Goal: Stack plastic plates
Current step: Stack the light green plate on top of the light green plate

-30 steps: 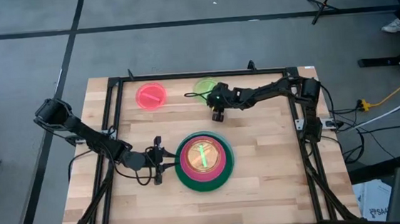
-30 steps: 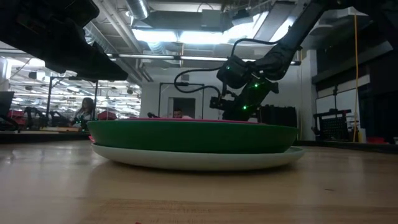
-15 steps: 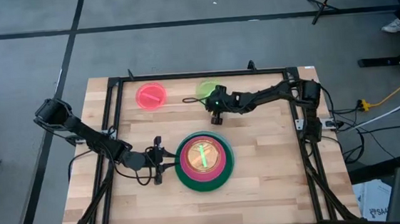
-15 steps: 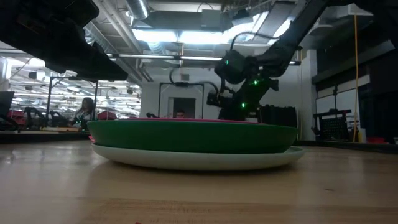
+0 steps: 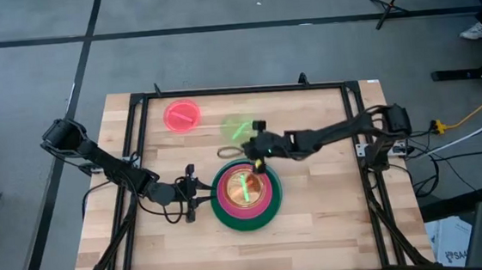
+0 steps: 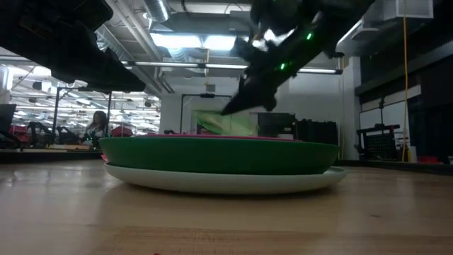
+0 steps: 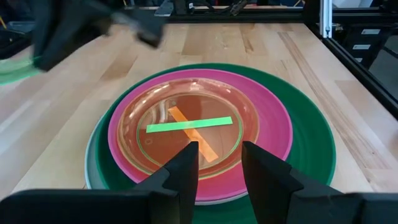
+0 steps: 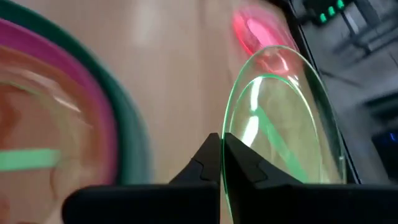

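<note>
A stack of plates sits mid-table. A light blue plate is at the bottom, then dark green, magenta and clear orange-peach small ones. My left gripper waits open, level, at the stack's left edge. My right gripper is above the stack's far edge, shut on a translucent lime green plate. A pink-red plate lies flat near the far left corner. My right gripper is shut on the rim of the lime green plate, pinched between the two fingers. The plate is lifted clear of the table and tilted, extending from the fingers toward the far-left side.
A black metal frame runs along the table's edges. Bare wood lies right of the stack and along the near edge. Beyond the table, the low view shows a room with a person far off.
My right gripper has reached the lime green plate at the far edge and taken hold of it. It has swung the plate fast toward the near edge and the stack. The plate has left the table and now hangs tilted above the stack's far rim.
</note>
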Available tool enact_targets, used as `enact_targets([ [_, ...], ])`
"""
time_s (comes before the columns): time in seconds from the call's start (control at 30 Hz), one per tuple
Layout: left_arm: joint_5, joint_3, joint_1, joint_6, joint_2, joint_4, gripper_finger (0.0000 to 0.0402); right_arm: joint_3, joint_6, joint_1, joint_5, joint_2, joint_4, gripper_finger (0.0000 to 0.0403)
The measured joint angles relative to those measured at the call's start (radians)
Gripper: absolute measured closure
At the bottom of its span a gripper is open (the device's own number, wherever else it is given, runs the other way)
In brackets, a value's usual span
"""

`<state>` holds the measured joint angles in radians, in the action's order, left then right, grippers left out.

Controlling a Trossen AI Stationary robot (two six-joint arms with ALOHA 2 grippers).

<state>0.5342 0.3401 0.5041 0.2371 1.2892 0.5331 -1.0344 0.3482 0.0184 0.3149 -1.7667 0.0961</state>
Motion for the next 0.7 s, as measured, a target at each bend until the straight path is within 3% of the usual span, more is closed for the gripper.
enact_targets([
  [0.53,0.000,0.000,0.000,0.000,0.000,0.000,0.0286,0.000,-0.011,-0.333,0.009,0.014,-0.003,0.0398],
  [0.7,0.000,0.000,0.000,0.000,0.000,-0.002,0.0286,0.000,-0.100,-0.389,0.007,0.014,-0.046,0.0398],
])
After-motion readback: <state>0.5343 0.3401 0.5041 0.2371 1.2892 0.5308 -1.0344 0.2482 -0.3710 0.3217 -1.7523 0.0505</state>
